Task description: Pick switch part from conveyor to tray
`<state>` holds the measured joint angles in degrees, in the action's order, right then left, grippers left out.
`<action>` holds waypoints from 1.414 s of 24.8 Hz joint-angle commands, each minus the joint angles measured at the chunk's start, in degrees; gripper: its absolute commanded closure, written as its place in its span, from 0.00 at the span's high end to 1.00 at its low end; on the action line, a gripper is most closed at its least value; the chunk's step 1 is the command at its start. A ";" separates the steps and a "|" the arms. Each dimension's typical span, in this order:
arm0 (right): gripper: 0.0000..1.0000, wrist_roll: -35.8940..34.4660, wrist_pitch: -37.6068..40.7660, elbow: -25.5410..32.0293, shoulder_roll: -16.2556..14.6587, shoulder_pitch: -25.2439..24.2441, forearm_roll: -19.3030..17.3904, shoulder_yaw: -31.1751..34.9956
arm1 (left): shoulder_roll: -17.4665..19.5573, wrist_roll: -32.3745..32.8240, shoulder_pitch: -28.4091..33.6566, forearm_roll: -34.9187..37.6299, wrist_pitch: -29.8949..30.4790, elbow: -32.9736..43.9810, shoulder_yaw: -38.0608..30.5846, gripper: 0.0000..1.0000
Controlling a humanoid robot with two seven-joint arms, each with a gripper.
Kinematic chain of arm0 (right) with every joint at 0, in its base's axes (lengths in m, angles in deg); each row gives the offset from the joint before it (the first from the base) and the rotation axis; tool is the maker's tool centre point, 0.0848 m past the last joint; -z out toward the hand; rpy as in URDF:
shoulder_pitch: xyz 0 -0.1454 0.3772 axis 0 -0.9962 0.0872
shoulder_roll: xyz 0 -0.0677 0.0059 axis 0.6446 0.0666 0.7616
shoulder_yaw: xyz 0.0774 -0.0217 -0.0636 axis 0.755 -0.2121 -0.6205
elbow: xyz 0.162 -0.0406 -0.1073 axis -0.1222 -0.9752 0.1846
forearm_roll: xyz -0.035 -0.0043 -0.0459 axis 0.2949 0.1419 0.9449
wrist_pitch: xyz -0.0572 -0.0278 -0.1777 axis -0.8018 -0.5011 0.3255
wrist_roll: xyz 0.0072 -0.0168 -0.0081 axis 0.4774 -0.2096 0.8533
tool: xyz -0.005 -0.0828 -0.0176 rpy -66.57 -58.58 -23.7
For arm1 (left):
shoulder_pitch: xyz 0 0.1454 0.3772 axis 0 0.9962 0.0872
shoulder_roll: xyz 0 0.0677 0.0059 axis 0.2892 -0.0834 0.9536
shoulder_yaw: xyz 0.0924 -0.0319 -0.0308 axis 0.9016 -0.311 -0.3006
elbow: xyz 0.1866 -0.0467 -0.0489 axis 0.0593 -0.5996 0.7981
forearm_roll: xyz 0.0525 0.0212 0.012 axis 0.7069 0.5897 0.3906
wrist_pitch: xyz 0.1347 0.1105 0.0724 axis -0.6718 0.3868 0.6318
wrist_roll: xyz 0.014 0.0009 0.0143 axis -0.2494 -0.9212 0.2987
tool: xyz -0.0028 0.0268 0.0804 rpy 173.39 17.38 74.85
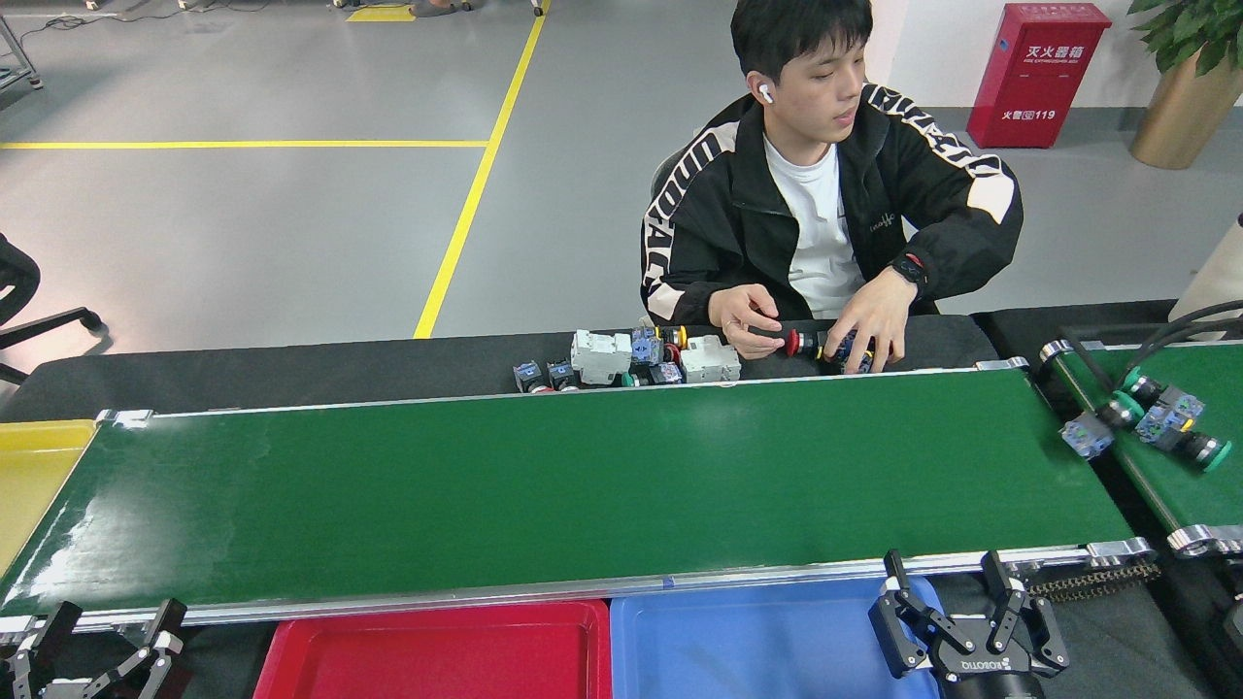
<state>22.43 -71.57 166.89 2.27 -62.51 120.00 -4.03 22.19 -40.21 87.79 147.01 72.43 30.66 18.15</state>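
The conveyor (583,485) is a long glossy green belt across the middle, and its surface shows only bare green. Switch parts (1141,422) with green caps and blue-grey bodies lie on the small belt at the right; one grey-blue part (1086,434) hangs at that belt's left edge, beside the conveyor's right end. A red tray (437,650) and a blue tray (757,641) sit below the near rail. My left gripper (112,621) is open at the bottom left. Over the blue tray's right end, my right gripper (942,568) is open too.
A seated person handles a red-capped part (806,342) with both hands on the black table behind the conveyor. More switch parts and grey breakers (631,359) lie there. A yellow tray (29,476) sits at the conveyor's left end. Black cables (1165,335) cross the small belt.
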 commanded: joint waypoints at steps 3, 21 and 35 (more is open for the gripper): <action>0.99 0.15 0.11 0.64 0.01 0.17 0.10 0.16 | 0.17 -0.38 -0.09 -0.31 0.16 0.70 -0.29 1.00; 0.99 1.20 -0.25 -0.59 -0.26 1.14 -0.34 2.45 | 0.34 0.32 0.26 0.65 -0.55 0.35 0.15 1.00; 0.99 6.57 -0.42 -25.11 -0.61 24.16 0.19 -2.30 | -0.01 1.38 0.26 2.41 -1.51 0.70 0.76 1.00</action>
<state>28.92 -72.05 142.15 2.20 -39.75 120.09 -5.07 22.03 -38.68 88.20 149.44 70.74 30.59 18.96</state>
